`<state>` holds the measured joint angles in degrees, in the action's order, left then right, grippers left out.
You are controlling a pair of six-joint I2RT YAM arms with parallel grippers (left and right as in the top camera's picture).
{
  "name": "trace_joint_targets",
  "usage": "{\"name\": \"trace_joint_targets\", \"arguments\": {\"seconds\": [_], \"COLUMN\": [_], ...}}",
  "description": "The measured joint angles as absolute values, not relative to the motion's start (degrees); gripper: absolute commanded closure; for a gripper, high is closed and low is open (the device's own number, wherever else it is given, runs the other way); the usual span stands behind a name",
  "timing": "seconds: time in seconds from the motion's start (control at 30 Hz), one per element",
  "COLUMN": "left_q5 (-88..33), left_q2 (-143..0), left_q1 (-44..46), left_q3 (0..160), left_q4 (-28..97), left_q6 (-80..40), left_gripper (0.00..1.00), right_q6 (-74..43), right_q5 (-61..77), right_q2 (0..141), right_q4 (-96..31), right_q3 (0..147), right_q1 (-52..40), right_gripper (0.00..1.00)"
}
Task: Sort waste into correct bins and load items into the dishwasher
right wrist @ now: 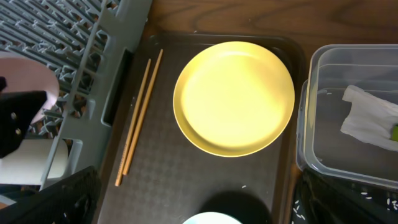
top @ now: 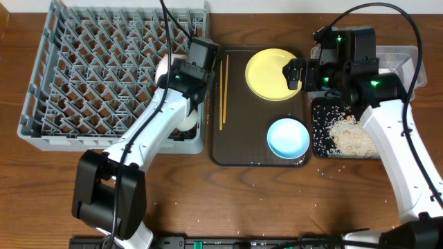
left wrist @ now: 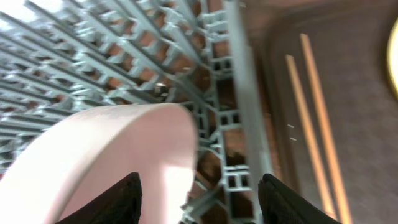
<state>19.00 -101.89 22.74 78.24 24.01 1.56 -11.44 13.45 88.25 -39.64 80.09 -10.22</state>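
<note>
The white bowl [left wrist: 106, 162] sits on the grey dish rack [top: 90, 76] near its right edge, and also shows in the overhead view [top: 164, 66]. My left gripper [left wrist: 199, 199] is open above it, with the bowl's rim by the left finger; from overhead the gripper [top: 174, 69] is over the rack's right side. A small white cup [top: 185, 123] lies on its side in the rack's front right corner. My right gripper [right wrist: 205, 208] is open and empty over the brown tray, near the yellow plate [right wrist: 233, 96]. Chopsticks [top: 223, 90] and the light blue bowl [top: 288, 137] lie on that tray.
The dark brown serving tray [top: 235, 149] lies between the rack and the bins. The clear tub [right wrist: 329, 81] at the right holds a white napkin [right wrist: 367, 121] and a yellow-green wrapper [right wrist: 393, 132]. The black tray [top: 320, 131] in front of it holds rice scraps [top: 349, 135].
</note>
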Motion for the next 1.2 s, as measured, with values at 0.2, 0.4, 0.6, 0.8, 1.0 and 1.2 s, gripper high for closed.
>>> {"name": "trace_joint_targets", "arguments": {"seconds": [0.2, 0.4, 0.6, 0.8, 1.0, 1.2], "left_q5": [21.82, 22.72, 22.87, 23.38, 15.03, -0.95], "left_q2": [-101.89, -101.89, -101.89, -101.89, -101.67, -98.67], "left_q1": [22.39, 22.39, 22.39, 22.33, 18.35, 8.80], "left_q3": [78.24, 78.24, 78.24, 78.24, 82.21, 87.53], "left_q4": [23.03, 21.37, 20.73, 20.86, 29.85, 31.94], "left_q6": [1.54, 1.54, 1.54, 1.28, -3.11, -7.57], "left_gripper": [0.39, 0.39, 0.38, 0.38, 0.38, 0.37], "right_q6": [-11.44, -11.44, -11.44, -11.44, -11.44, -11.44], "right_q5": [13.45, 13.45, 13.45, 13.45, 13.45, 13.43], "right_q2": [88.25, 88.25, 88.25, 88.25, 88.25, 88.25], "right_q4": [-39.64, -39.64, -39.64, -39.64, -39.64, -39.64], "right_q3": [80.09, 80.09, 80.09, 80.09, 80.09, 80.09], "right_q1": [-10.22, -10.22, -10.22, -10.22, -10.22, -10.22], "right_gripper": [0.01, 0.01, 0.01, 0.01, 0.01, 0.01]}}
